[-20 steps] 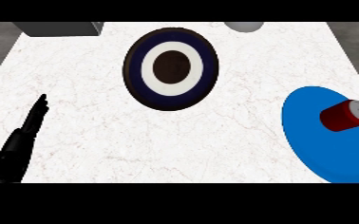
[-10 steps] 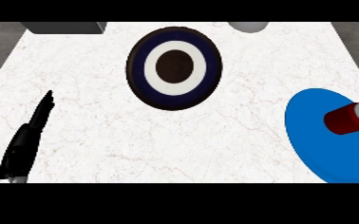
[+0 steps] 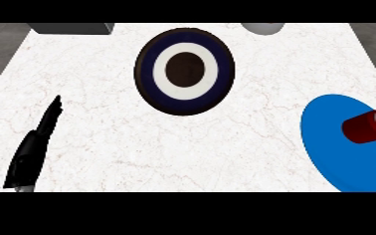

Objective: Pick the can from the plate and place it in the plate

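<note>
— Comparing with half a second ago, what differs?

— Little. The left hand [image 3: 33, 147] stays near the counter's [image 3: 103, 104] left edge, fingers straight, seen edge-on, holding nothing; it sits slightly further right. The blue plate [image 3: 327, 139] and the can [image 3: 361, 128] have slid a touch toward the right edge of the view.

— What is in the plates?

— The red can stands upright on the blue plate at the counter's right edge, partly cut off. The ringed plate [image 3: 185, 70], dark rim, white band, brown middle, holds nothing, toward the back edge. A grey box [image 3: 70, 28] sits at the back left corner, a grey round thing [image 3: 263, 28] at the back edge.
</note>
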`<state>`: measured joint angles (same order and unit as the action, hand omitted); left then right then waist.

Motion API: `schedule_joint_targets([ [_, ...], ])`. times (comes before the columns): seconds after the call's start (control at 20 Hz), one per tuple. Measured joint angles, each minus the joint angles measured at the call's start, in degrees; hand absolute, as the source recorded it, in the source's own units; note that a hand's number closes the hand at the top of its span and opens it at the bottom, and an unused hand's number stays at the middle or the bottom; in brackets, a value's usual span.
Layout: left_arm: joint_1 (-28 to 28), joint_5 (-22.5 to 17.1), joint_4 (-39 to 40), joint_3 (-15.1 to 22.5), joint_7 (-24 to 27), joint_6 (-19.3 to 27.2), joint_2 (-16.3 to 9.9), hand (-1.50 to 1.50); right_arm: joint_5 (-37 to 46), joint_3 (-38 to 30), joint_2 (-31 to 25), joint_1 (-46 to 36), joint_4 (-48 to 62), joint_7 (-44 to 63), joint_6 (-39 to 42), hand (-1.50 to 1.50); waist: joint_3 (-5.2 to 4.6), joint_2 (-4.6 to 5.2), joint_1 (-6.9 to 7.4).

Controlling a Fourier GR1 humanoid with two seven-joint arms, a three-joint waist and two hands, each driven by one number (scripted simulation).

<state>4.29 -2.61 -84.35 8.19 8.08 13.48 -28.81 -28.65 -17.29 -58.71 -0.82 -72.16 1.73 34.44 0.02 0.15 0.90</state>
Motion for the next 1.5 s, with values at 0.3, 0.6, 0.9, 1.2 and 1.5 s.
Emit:
schedule_joint_targets([
  [0.3, -0.8, 1.3, 0.5, -0.5, -0.6, -0.4, 1.0, 0.00, 10.8, 6.5, 0.6, -5.5, 5.3, -2.9, 3.6, -1.50, 0.03, 0.08, 0.21],
  [0.6, 0.1, 1.5, -0.3, -1.9, -0.6, -1.8, 1.2, 0.00, 22.7, 11.1, 1.3, -10.7, 13.7, -11.0, 7.2, -1.50, 0.06, 0.08, 0.25],
  [0.9, 0.2, 3.1, -0.7, -3.4, -0.9, -2.9, 2.5, 0.00, 29.9, 13.3, 5.2, -16.7, 19.0, -13.4, 8.5, -1.50, 0.01, -0.03, -0.12],
  [1.2, -1.0, 3.9, 2.5, -5.9, 1.0, -5.1, 3.6, 0.00, 36.0, 14.7, 7.7, -19.3, 22.9, -17.1, 9.5, -1.50, -0.01, -0.05, -0.39],
  [1.5, -0.4, 5.9, 0.4, -7.1, -0.6, -5.8, 5.2, 0.00, 41.1, 14.9, 9.9, -19.9, 24.7, -18.6, 8.7, -1.50, 0.00, -0.11, -0.51],
])
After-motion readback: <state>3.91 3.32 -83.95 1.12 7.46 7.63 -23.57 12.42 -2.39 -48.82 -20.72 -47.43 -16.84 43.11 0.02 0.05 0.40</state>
